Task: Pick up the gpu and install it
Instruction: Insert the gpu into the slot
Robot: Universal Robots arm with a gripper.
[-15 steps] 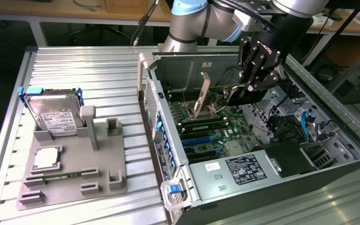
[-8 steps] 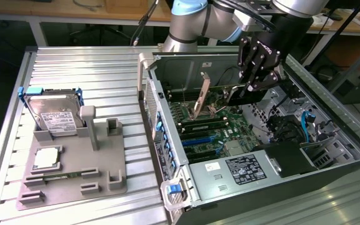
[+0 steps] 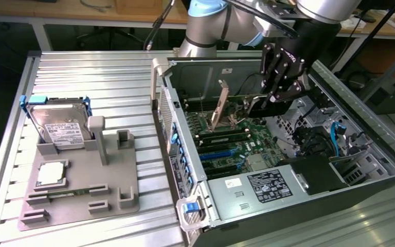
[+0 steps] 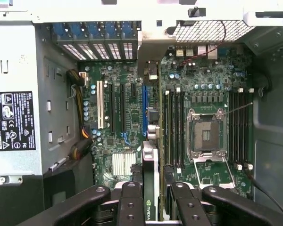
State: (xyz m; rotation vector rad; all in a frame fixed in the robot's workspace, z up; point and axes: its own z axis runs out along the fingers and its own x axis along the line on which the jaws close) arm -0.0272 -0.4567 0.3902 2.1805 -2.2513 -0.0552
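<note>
1. The hand (image 3: 277, 99), black and matte with jointed metal fingers (image 4: 130, 203), is clamped on the gpu (image 4: 150, 188) and hangs inside the open computer case (image 3: 362, 123).
2. The gpu is a thin card seen edge-on between the fingers in the wrist view, with a green logo on its black cooler and a silver metal bracket running ahead of it; its long axis lies along the blue expansion slot (image 4: 144, 110), well above the green motherboard (image 4: 118, 117).
3. In the exterior view the card (image 3: 219, 105) hangs almost upright over the board.
4. On the ribbed aluminium desk (image 3: 81, 72), a grey plastic fixture (image 3: 81, 200) holds a silver hard drive (image 3: 61, 126) towards the exterior view's left edge, well apart from the case.
</note>
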